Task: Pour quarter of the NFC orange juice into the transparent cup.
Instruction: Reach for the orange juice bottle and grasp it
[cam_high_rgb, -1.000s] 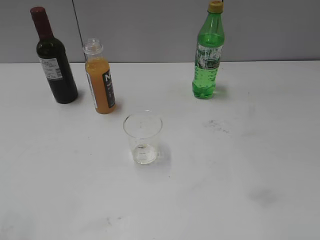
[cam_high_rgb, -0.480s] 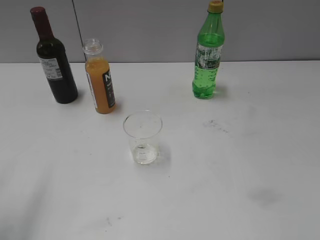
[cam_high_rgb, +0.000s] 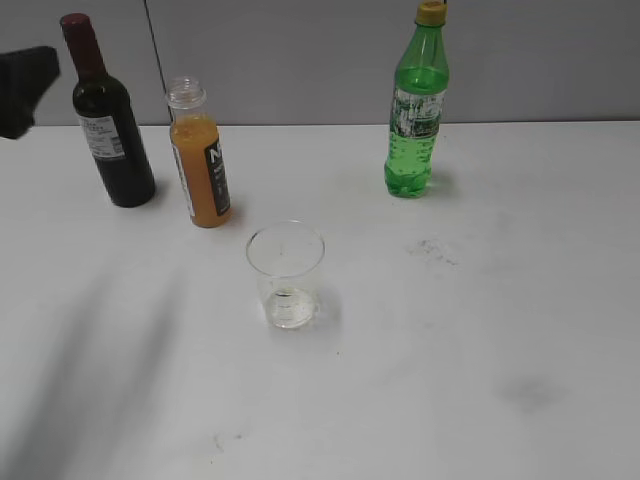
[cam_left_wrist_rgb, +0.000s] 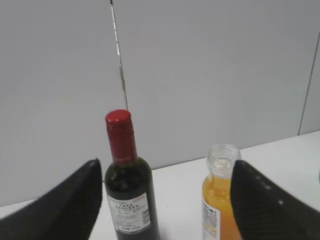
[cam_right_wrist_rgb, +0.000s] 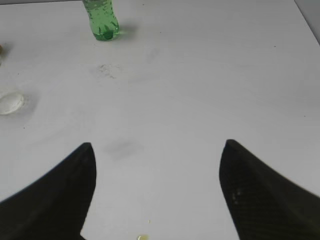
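The NFC orange juice (cam_high_rgb: 200, 160) is a small clear uncapped bottle of orange liquid with a black label, standing upright at the back left. It also shows in the left wrist view (cam_left_wrist_rgb: 220, 200). The transparent cup (cam_high_rgb: 286, 273) stands upright in front of it, with a trace of liquid at its base; its edge shows in the right wrist view (cam_right_wrist_rgb: 9, 101). My left gripper (cam_left_wrist_rgb: 165, 167) is open and empty, raised, with the wine bottle and juice bottle seen between its fingers; a dark part of it shows at the exterior view's left edge (cam_high_rgb: 25, 85). My right gripper (cam_right_wrist_rgb: 157, 147) is open and empty above the table.
A dark wine bottle (cam_high_rgb: 108, 125) with a red cap stands left of the juice, also in the left wrist view (cam_left_wrist_rgb: 127, 190). A green soda bottle (cam_high_rgb: 415, 110) stands at the back right, also in the right wrist view (cam_right_wrist_rgb: 101, 20). A grey wall runs behind the white table (cam_high_rgb: 480, 330).
The left arm has come into the exterior view at the upper left edge, casting shadows on the table's left side. The bottles and cup have not moved.
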